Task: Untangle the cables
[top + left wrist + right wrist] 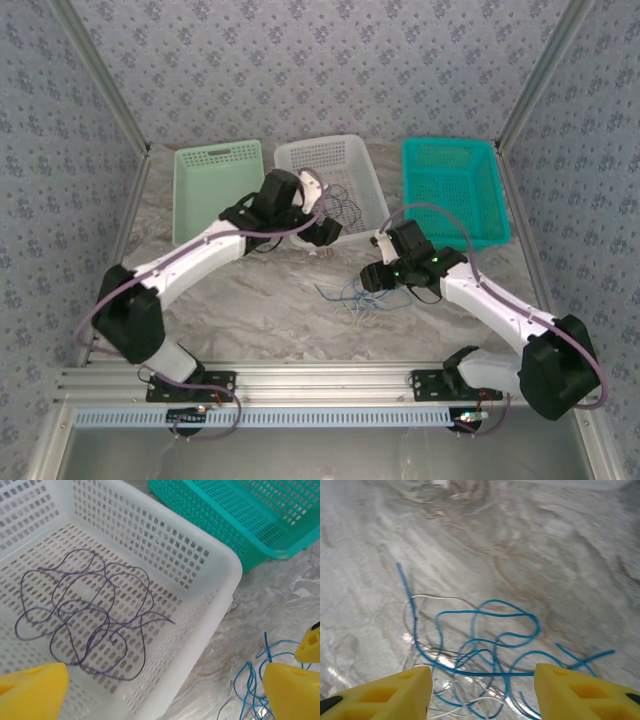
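— What's the setting?
— A marbled grey-white surface [520, 540] walled in by blue-grey patterned wallpaper [320, 60]. Three slotted plastic baskets stand in a row at the far side: a green basket [215, 190], a white basket [200, 555] and a teal basket [225, 525].

— And the left fingers [35, 690]?
— Spread wide, holding nothing. Their yellow tips hang above the near corner of the white basket, one over its floor, the other out past the rim over the surface.

— The right fingers [385, 695]?
— About half open and empty. They sit low over a tangle on the surface, which lies between and just ahead of the two yellow tips. Whether a tip touches a strand, I cannot tell.

— Where are the cables?
— A dark cable [90, 615] lies alone on the white basket's floor, thin and curled in many loose overlapping loops. A blue cable [480, 613] and a white cable [435, 598] are snarled together on the open surface, in front of the white basket and between the two arms. The blue one loops over itself, one end sticking out straight; the pale one threads beneath it.

— Anything in the way?
— The white basket's wall stands between the dark cable and the tangle.
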